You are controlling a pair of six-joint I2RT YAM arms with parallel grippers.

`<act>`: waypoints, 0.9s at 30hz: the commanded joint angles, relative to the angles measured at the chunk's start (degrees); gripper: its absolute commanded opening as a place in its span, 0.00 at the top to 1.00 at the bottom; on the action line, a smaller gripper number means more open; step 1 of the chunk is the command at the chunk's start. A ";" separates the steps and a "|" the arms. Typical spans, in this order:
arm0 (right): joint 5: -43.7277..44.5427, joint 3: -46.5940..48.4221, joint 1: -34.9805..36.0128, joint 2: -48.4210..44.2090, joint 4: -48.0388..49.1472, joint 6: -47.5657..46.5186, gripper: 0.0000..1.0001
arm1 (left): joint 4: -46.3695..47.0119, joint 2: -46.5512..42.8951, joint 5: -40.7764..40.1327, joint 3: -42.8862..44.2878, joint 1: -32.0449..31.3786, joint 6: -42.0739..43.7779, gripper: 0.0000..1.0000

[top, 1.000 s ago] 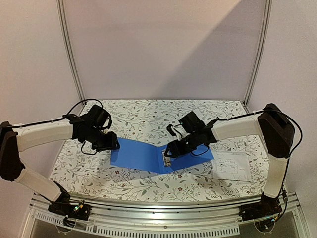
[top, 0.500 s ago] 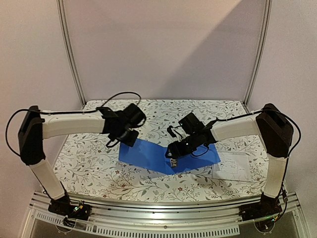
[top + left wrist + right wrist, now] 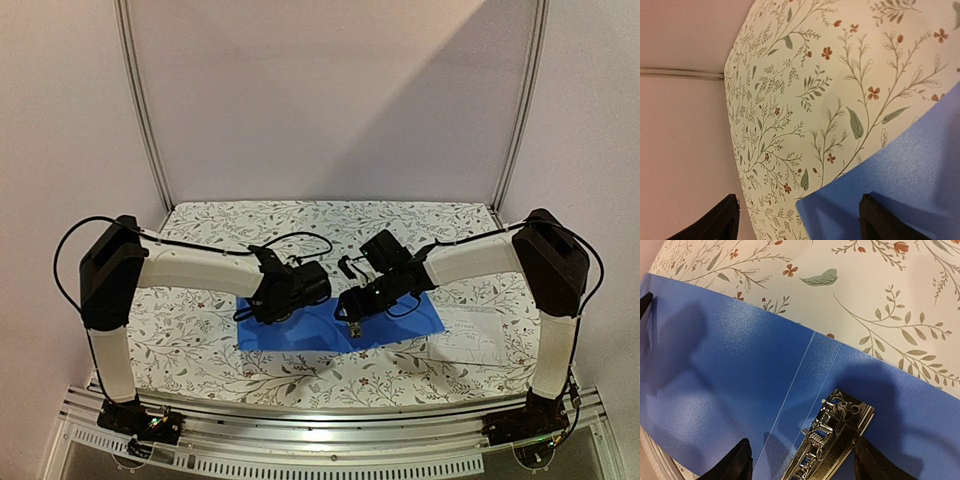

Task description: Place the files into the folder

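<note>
We are hovering our left claw wide open, empty, over a corner of the bright blue plastic ring binder spread on the floral worktop, right claw gaping astride its metal clip, white paper sheet lying alongside.

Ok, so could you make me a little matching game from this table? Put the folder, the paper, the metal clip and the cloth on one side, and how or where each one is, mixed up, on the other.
Things:
1. folder
2. paper
3. clip
4. cloth

Descriptions:
A. white, lying right of the folder
B. flowered, under everything
C. blue, lying open
D. shiny metal, inside the folder

Pairs: 1-C, 2-A, 3-D, 4-B
</note>
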 commanded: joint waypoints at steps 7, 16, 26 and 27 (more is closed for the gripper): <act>-1.30 -0.85 0.28 2.52 -0.59 1.17 0.32 | 9.16 -12.20 9.15 -0.07 -0.58 7.69 0.19; -1.87 -2.51 0.11 2.97 0.24 2.11 0.31 | 19.39 -10.87 42.38 1.59 -1.68 10.28 0.39; -2.80 -3.18 0.05 3.31 0.86 2.84 0.31 | 15.08 -9.37 38.44 0.74 -1.56 7.08 0.39; -2.64 -3.27 0.02 3.31 0.82 2.75 0.32 | 13.47 -9.81 35.86 1.19 -1.37 6.40 0.36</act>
